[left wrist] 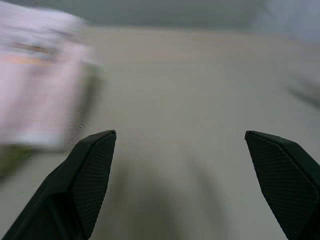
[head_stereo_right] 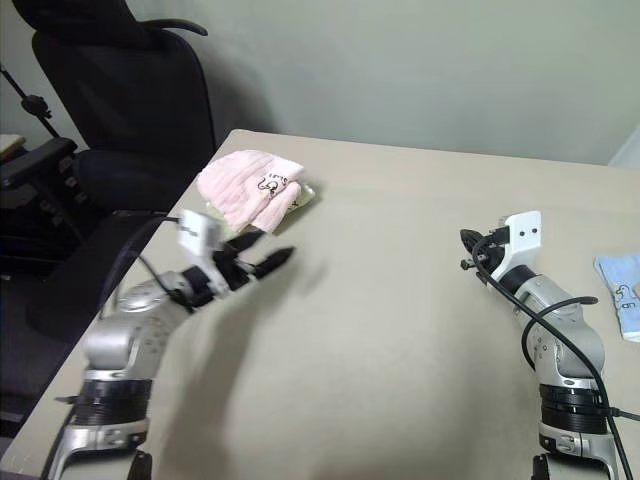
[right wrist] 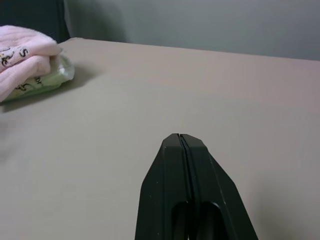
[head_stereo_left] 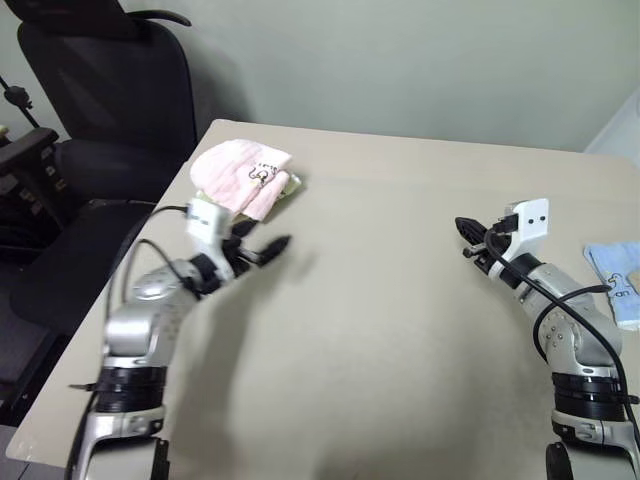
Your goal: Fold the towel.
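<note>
towel: we see the pink towel at the far left of the table, already folded into a small bundle. it sits on top of a light green towel that peeks out on its right side.
left gripper: our left gripper has its two fingers spread wide apart with nothing between them. it hangs over the table just in front of the pink towel, on the near side.
right gripper: our right gripper has its fingers pressed tight together and holds nothing. it is on the right side, well apart from the pink towel.
which way: the pink towel lies farther away and a bit to the left of our left gripper. its long side seems to run left to right, tilted a little.
nearer arm: our left arm is much nearer to it.
blue towel: a light blue towel lies at the right edge, near our right arm.
how far along: we think the folding looks done, since the pink towel is a neat bundle and no gripper touches it.
chair: a black chair stands past the far left corner.
</note>
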